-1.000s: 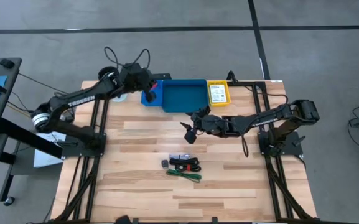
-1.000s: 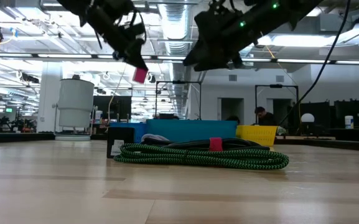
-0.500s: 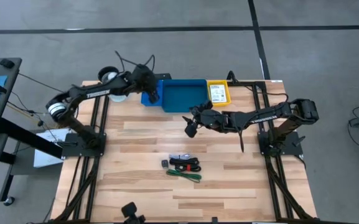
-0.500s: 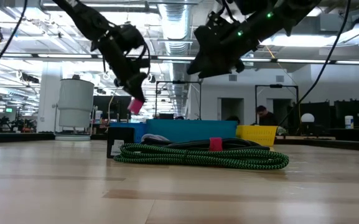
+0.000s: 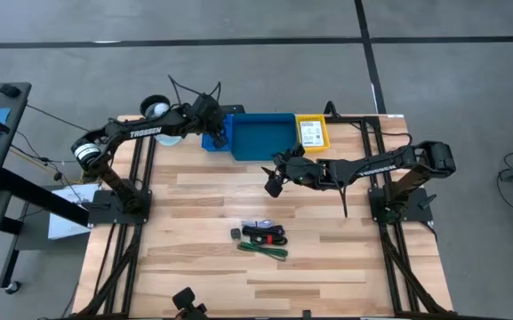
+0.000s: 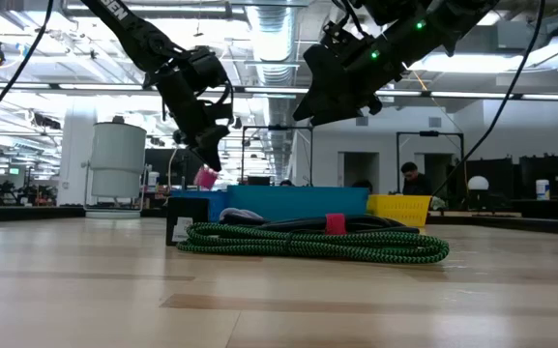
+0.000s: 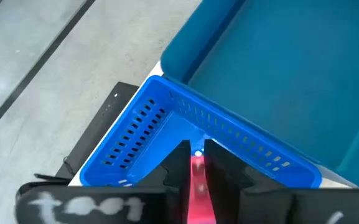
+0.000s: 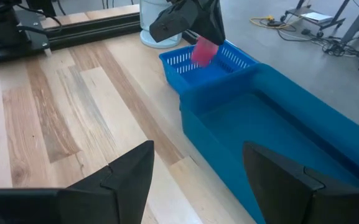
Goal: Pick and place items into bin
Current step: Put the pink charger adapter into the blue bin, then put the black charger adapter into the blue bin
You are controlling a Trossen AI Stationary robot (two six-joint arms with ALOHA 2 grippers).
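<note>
The pink-red cube (image 8: 204, 51) is held clamped in the left gripper (image 8: 195, 31) just above the small blue basket (image 8: 207, 68) at the table's far edge, apparently untouching; the right gripper (image 5: 274, 184) is spread, empty.

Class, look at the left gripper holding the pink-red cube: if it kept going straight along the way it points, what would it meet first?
Most likely the floor of the small blue basket: the left gripper, shut on the pink-red cube, points down into it. Depth is hard to judge.
</note>
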